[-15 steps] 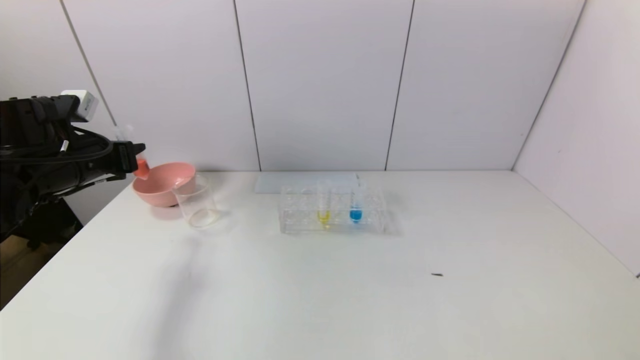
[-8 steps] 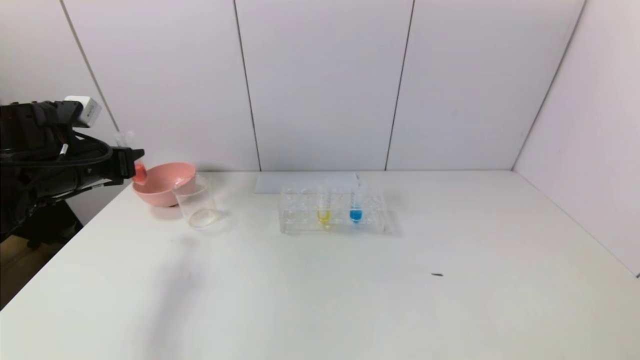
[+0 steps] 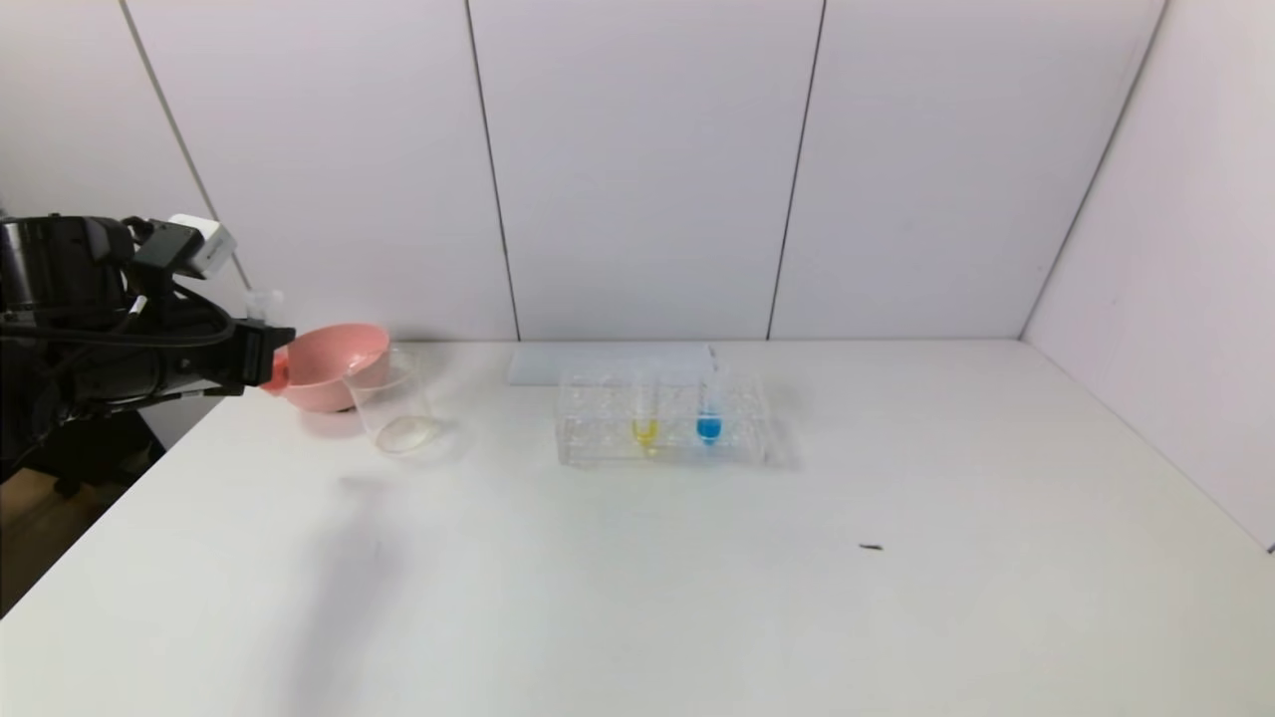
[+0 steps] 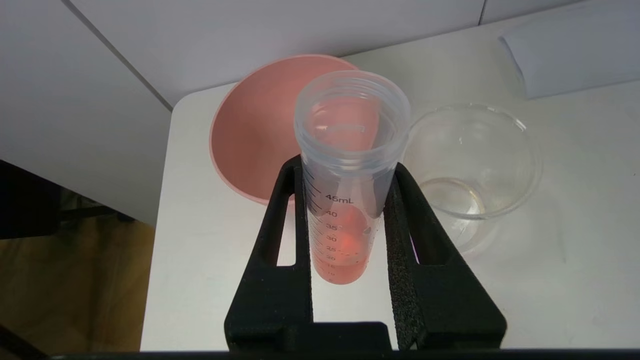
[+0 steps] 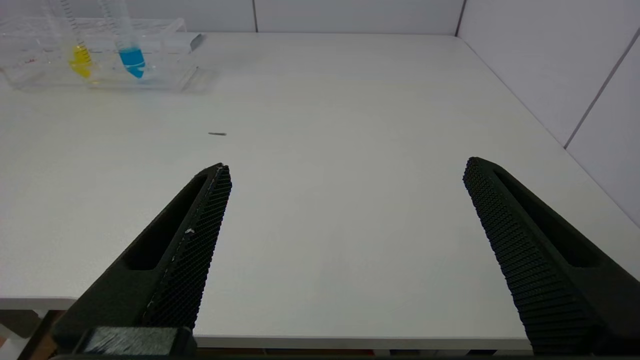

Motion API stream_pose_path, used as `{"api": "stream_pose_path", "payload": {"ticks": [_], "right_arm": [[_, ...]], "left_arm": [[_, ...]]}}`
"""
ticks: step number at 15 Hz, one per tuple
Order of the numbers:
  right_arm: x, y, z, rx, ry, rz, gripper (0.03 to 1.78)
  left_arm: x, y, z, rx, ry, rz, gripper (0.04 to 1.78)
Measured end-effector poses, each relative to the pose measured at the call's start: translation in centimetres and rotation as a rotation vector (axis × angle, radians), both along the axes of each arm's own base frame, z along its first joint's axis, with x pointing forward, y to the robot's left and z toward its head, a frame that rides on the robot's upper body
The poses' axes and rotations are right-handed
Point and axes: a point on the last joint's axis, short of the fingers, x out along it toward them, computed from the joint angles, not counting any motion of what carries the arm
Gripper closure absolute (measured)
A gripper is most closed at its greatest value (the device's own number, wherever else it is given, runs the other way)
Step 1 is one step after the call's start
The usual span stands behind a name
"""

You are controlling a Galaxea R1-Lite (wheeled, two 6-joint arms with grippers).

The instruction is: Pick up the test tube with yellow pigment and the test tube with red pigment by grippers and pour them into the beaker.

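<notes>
Black, the left pincer (image 4: 345, 200) is clamped on the test tube with red pigment (image 4: 345, 190), upright at the tabletop's (image 3: 637, 578) left edge, arm reaching in level beside the pink bowl (image 3: 334, 363). Its scale reads "45mL", 40, 35. One beaker (image 3: 390, 403) stands just right of the bowl. Mid-table, one clear rack (image 3: 662, 418) holds two tubes: the test tube with yellow pigment (image 3: 645, 408) and a blue-tipped tube (image 3: 708, 403). Right pincer (image 5: 345, 240) hovers low near the front edge, fingers wide apart.
</notes>
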Motion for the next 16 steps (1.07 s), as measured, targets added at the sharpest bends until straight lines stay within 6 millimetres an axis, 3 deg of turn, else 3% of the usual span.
{"api": "stream_pose_path", "payload": {"ticks": [16], "right_arm": [[0.00, 0.00, 0.00, 0.000, 0.000, 0.000, 0.11]], "left_arm": [[-0.52, -0.09, -1.08, 0.251, 0.148, -0.178, 1.38]]}}
